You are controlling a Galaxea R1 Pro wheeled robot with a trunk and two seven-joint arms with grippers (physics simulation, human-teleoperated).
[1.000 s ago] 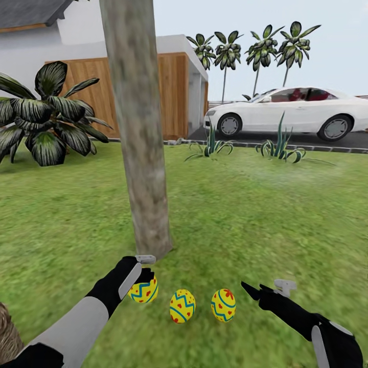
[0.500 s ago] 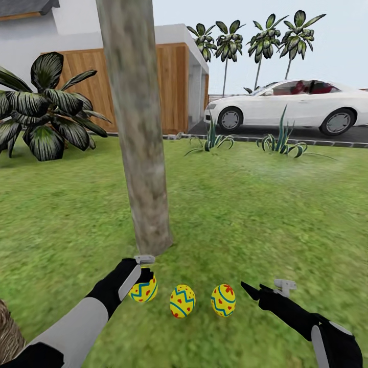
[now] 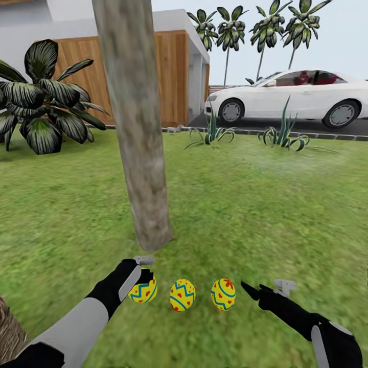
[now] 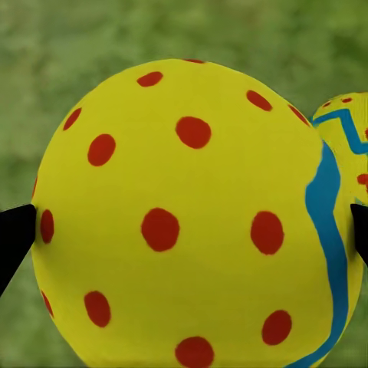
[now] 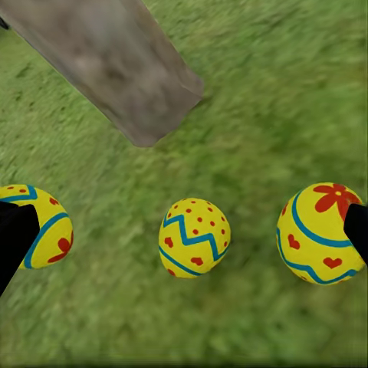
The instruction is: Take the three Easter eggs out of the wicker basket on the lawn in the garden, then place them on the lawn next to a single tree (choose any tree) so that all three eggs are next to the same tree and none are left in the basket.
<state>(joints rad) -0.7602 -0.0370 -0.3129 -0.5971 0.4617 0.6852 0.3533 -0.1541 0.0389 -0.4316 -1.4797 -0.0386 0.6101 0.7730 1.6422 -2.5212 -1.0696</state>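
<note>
Two eggs lie on the lawn beside the tree. Left tool holds the left egg; right tool spread, empty. Basket edge, contents hidden.

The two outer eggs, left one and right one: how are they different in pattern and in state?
The left egg sits between the left tool's fingers; the right egg lies free on the grass, apart from the right tool. The left egg shows mostly red dots up close; the right egg carries a red flower, hearts and blue curved stripes. Both are yellow and near the tree trunk.
</note>
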